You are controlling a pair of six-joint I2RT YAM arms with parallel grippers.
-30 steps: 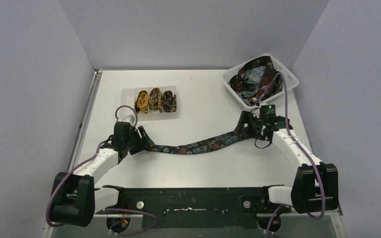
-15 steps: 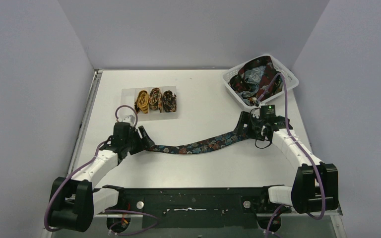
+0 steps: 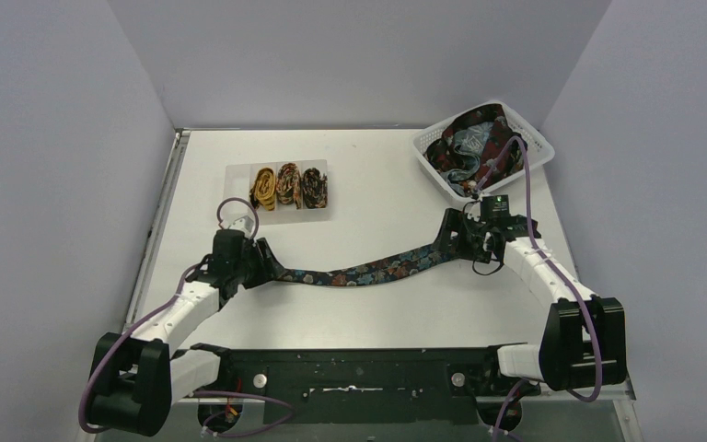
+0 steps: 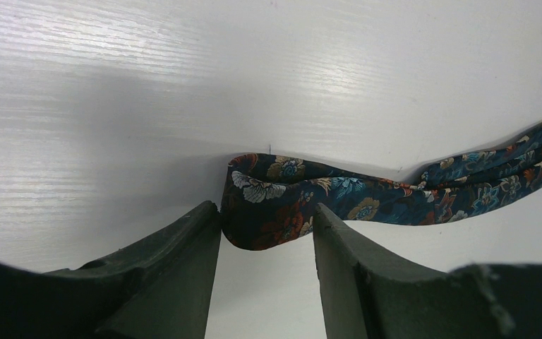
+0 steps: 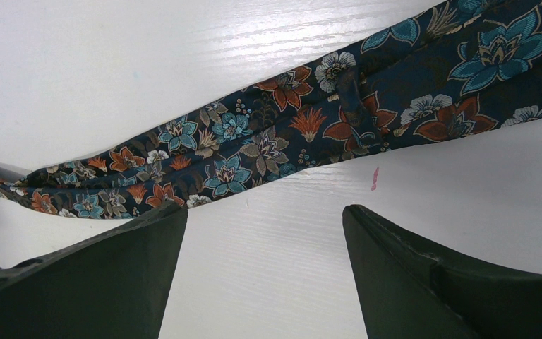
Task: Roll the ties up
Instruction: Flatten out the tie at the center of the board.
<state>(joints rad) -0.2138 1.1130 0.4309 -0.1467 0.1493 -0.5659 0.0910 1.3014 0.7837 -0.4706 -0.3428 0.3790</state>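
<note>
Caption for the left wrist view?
Left gripper straddles the folded end of the floral tie on the white table.

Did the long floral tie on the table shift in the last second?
No. The long dark navy floral fabric tie lies at the same place near the clear tray holding three rolled ties, its curve unchanged.

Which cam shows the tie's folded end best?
Left wrist: the tie's folded end sits close up, centred between the jaws. Top view shows only the tie's middle stretch, but small; right wrist shows only a wider stretch of it.
</note>
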